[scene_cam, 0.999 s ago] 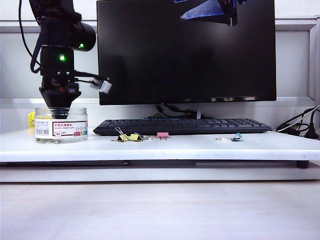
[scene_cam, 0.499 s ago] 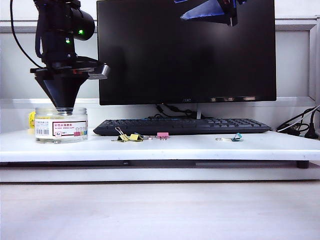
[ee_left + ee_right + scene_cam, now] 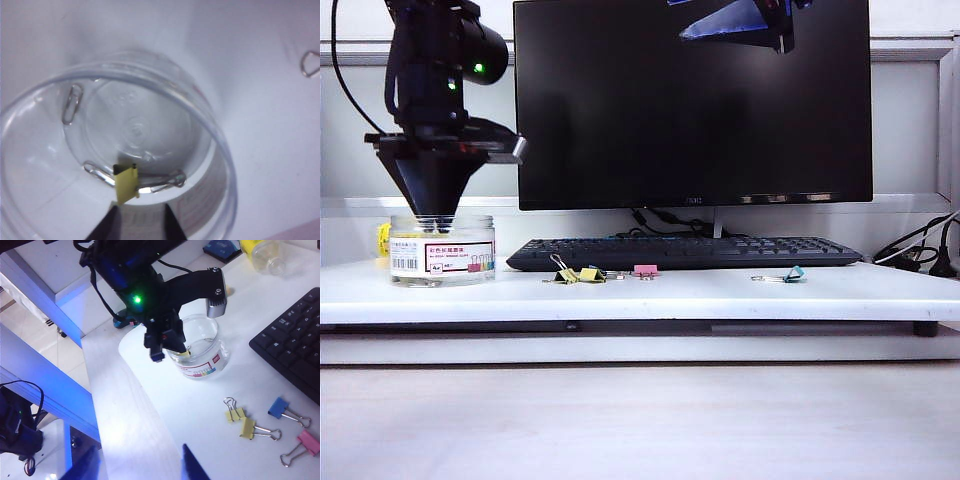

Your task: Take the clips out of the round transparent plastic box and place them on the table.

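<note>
The round transparent plastic box [image 3: 442, 250] stands at the left end of the table [image 3: 700, 295]. My left gripper [image 3: 435, 214] points straight down into its mouth. In the left wrist view a yellow clip [image 3: 126, 182] with silver handles lies on the box [image 3: 210, 130] floor, just ahead of my left gripper [image 3: 140, 210]. Its jaws stand apart with nothing between them. Two yellow clips [image 3: 576, 274] lie on the table in front of the keyboard. My right gripper [image 3: 142, 460] hangs open and empty high over the table, seen at the top of the exterior view [image 3: 775, 25].
A loose wire handle [image 3: 71, 104] lies in the box. A pink clip [image 3: 645, 270] and a teal clip [image 3: 790, 274] lie on the table by the keyboard [image 3: 685, 252]. A monitor [image 3: 692, 100] stands behind. Cables [image 3: 920, 250] lie at the right end.
My left gripper has rolled about its own axis over the box, keeping its tips at the mouth. The right arm and the clips on the table have not moved.
</note>
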### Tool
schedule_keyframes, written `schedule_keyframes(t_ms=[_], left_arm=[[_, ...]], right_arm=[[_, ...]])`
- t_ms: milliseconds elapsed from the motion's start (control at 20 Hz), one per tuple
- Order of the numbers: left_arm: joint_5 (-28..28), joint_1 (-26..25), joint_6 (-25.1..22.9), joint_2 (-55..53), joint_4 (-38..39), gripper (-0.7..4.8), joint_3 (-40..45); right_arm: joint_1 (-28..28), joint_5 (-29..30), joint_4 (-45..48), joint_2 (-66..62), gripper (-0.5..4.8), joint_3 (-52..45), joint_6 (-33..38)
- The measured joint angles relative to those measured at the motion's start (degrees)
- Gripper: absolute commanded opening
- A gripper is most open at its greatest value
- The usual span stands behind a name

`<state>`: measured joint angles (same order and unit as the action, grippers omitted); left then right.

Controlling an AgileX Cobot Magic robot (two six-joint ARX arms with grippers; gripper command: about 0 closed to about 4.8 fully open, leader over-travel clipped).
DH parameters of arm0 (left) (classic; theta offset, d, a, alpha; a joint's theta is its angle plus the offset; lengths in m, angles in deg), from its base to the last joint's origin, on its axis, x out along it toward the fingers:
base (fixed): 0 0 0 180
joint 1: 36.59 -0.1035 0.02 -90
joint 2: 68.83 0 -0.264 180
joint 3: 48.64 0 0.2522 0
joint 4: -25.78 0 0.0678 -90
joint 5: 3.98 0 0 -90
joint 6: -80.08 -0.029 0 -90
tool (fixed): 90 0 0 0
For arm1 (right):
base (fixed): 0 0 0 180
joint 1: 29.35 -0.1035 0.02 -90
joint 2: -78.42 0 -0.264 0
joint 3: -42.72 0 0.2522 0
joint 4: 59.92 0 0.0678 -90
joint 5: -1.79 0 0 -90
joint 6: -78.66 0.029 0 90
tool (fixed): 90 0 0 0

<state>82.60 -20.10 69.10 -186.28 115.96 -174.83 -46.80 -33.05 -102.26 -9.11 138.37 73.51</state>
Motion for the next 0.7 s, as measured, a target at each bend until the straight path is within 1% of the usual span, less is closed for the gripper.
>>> schedule_keyframes(t_ms=[200, 350, 499, 699], left_arm=[[3.58, 0.0, 2.69, -2.71, 2.23, 1.17, 0.02], [5.66, 0.0, 3.67, -2.78, 3.15, 1.17, -0.2], [5.86, -0.35, 4.48, -2.82, 5.22, 1.16, -2.1], [5.68, -1.31, 7.23, -2.8, 5.49, 1.16, -3.1]], right_arm=[[-0.04, 0.48, 0.02, 0.0, 2.12, 0.0, 0.33], [-0.07, 1.51, 0.04, 0.0, 2.12, 0.0, 0.5], [-0.81, 1.53, 0.02, 0.0, 2.12, 0.0, 0.61], [-1.99, 1.46, 0.04, 0.0, 2.12, 0.0, 0.63]])
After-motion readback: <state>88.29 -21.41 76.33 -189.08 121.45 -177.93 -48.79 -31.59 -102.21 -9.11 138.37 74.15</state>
